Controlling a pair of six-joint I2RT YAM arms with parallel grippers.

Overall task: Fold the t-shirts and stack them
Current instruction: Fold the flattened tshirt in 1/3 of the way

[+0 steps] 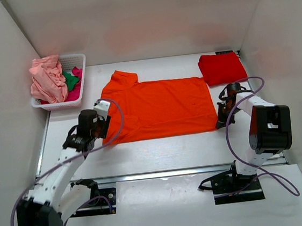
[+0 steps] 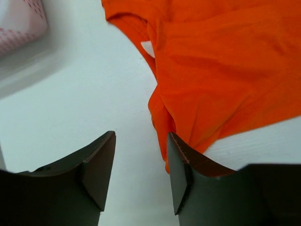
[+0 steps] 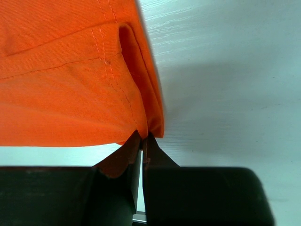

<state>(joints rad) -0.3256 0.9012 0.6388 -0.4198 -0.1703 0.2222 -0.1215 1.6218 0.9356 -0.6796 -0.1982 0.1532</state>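
**A:** What's the setting?

**B:** A white table point(image 1: 160, 152) with plain white walls on three sides. The orange shirt point(image 1: 161, 106) lies spread across the middle of it. Its neck end points at the left arm and its hem at the right arm.

**A:** Is it flat?

**B:** Mostly. One sleeve sticks out at its far corner on the neck side. The near edge on that side is bunched into loose folds, and a white label point(image 2: 148, 48) shows at the neck.

**A:** What lies around the shirt?

**B:** Beyond its neck end, near that far sleeve, stands a white mesh basket point(image 1: 79, 58). A pink shirt point(image 1: 47, 80) is heaped over the basket's rim, with a green shirt point(image 1: 72, 79) and a magenta shirt point(image 1: 76, 94) tucked beside it. Just off the shirt's far hem corner lies a folded red shirt point(image 1: 222, 68).

**A:** The left gripper?

**B:** The left gripper point(image 2: 141, 136) is at the near neck-side corner of the shirt, with its jaws spread wide. Bare table shows between the jaws and nothing is held. The bunched edge of the shirt lies well below the fingers.

**A:** And the right one?

**B:** The right gripper point(image 3: 142, 139) is at the near hem corner, with its jaws pressed together. The doubled hem is pinched between the tips and lifted slightly, casting a shadow on the table
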